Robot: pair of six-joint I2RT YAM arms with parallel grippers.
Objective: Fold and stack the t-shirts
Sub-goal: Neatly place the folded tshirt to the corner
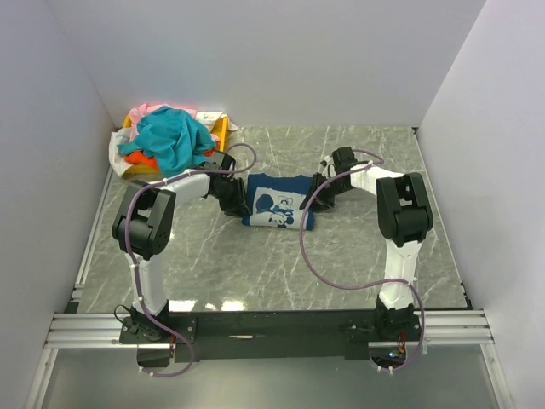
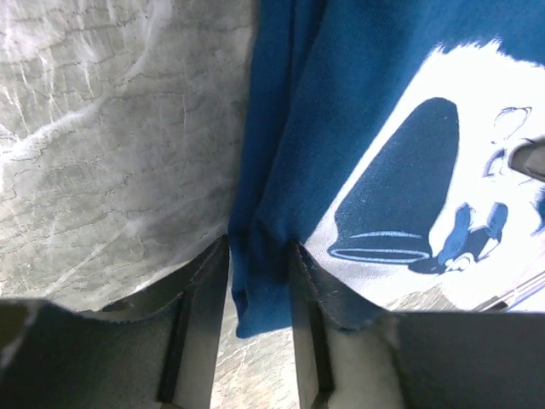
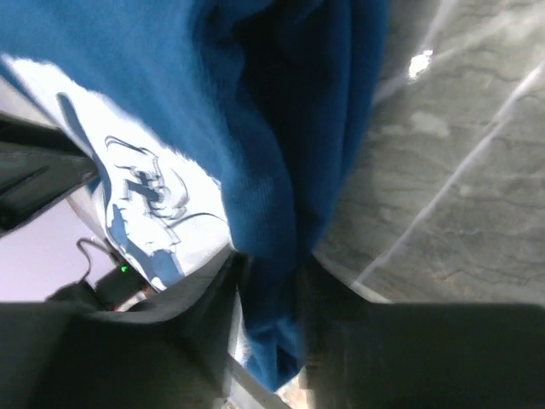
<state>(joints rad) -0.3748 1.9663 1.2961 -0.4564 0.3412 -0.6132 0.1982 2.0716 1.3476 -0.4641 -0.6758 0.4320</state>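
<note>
Left jaws, right jaws each pinched on navy t-shirt (image 1: 266,184) edge between them. Risk: uneven lift, cloth slips out, fold collapses.

No legible text anywhere, navy t-shirt (image 1: 274,183) carries wordless white print (image 1: 279,207)

Robotics lab test cell. White panels (image 1: 51,85) enclose a marble-pattern table (image 1: 255,273) at 9, 12 and 3 o'clock. Two arms (image 1: 143,223) bolt to an aluminium rail (image 1: 85,329) at 6 o'clock, cables (image 1: 311,260) exposed.
</note>
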